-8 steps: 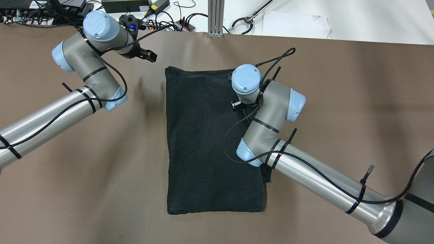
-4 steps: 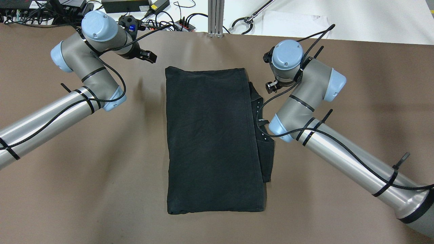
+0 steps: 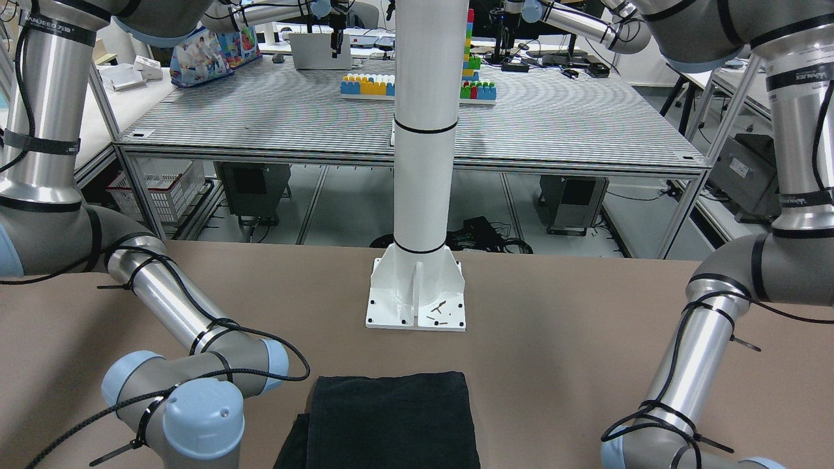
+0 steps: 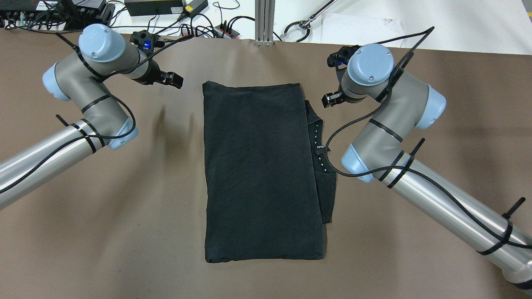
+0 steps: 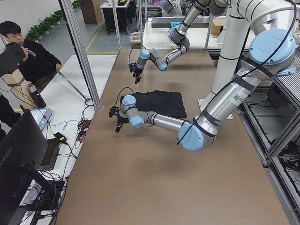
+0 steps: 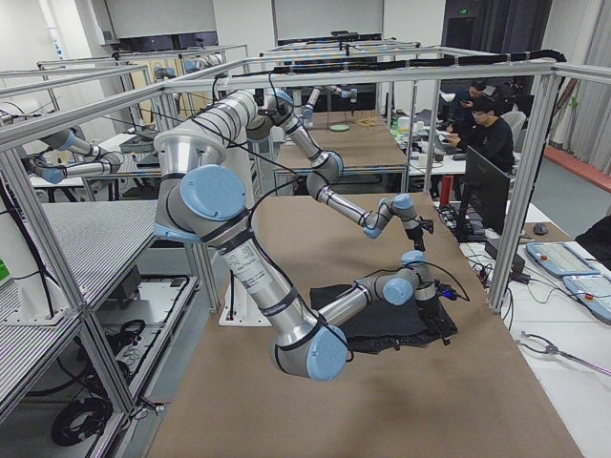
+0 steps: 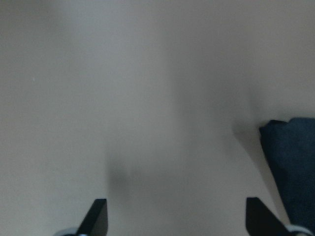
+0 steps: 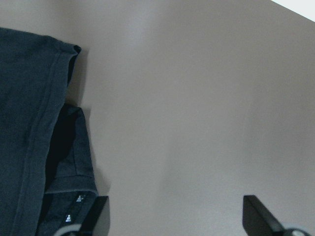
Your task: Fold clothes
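Black clothes [image 4: 257, 174] folded, flat on brown table [image 4: 124, 232]

Wrist cameras are looking closely down at the table [image 7: 98, 98], with the cloth [image 8: 24, 98] beside the left gripper [image 7: 177, 219] and right gripper [image 8: 174, 219]; overhead and front cameras are facing oppositely.

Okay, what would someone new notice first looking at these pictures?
A dark cloth lies folded flat in the middle of the brown table, a narrower layer peeking out along its right side in the overhead view. The left gripper and right gripper hang open over bare table beside its far corners, and a white post stands on the robot's side of it.
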Controlling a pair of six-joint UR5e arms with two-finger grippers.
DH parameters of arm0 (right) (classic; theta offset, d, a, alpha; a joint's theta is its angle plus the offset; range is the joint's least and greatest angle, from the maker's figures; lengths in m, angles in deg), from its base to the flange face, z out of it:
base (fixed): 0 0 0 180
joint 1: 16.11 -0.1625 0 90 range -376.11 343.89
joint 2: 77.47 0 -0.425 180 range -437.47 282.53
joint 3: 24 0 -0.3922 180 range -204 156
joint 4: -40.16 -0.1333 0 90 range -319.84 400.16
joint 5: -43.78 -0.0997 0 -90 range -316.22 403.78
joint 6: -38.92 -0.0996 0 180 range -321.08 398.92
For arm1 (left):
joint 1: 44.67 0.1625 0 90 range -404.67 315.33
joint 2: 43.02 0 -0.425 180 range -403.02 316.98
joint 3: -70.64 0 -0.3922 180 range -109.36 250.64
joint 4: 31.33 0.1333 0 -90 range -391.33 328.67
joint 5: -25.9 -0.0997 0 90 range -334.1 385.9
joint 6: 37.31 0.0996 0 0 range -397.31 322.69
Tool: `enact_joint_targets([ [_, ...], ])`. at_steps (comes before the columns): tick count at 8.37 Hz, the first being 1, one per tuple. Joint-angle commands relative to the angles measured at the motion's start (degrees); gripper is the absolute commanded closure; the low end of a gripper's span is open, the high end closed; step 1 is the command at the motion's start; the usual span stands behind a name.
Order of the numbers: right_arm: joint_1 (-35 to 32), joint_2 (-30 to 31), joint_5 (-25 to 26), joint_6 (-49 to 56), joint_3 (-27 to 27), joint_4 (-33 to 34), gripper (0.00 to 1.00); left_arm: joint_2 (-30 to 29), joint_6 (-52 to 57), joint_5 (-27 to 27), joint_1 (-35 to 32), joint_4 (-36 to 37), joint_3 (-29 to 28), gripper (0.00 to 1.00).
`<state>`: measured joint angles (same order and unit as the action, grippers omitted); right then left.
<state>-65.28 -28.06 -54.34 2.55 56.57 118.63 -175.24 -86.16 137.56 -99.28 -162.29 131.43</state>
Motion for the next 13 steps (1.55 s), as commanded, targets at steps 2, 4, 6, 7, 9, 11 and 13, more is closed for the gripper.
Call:
enact_joint_targets([
  [2,1.18,3.68,-2.14,-8.94,7.85,-2.62,0.07,12.3,-18.77,7.61,6.59,-0.18,18.86,0.0],
  [4,1.18,4.29,-2.33,-9.95,9.34,-4.98,0.06,12.95,-31.44,6.21,12.04,-0.09,25.4,0.0],
  [6,1.27,5.08,-2.33,-9.78,9.35,-5.61,0.06,12.95,-32.81,0.33,16.8,-0.78,24.9,0.0],
  [7,1.27,5.52,-2.33,-9.34,9.35,-6.92,0.06,13.04,-32.72,-0.47,17.43,-0.96,23.76,0.0],
  [9,1.35,5.96,-2.33,-9.43,9.52,-7.63,0.06,12.69,-32.63,-0.48,18.48,-0.97,22.96,0.4],
  [11,1.35,6.05,-2.25,-9.08,9.35,-7.63,0.06,12.07,-32.55,-0.48,19.97,-0.97,22.53,0.57],
  [13,1.35,5.96,-2.25,-8.99,9.26,-7.63,0.06,12.07,-32.54,-0.48,20.24,-0.97,22.52,0.81],
])
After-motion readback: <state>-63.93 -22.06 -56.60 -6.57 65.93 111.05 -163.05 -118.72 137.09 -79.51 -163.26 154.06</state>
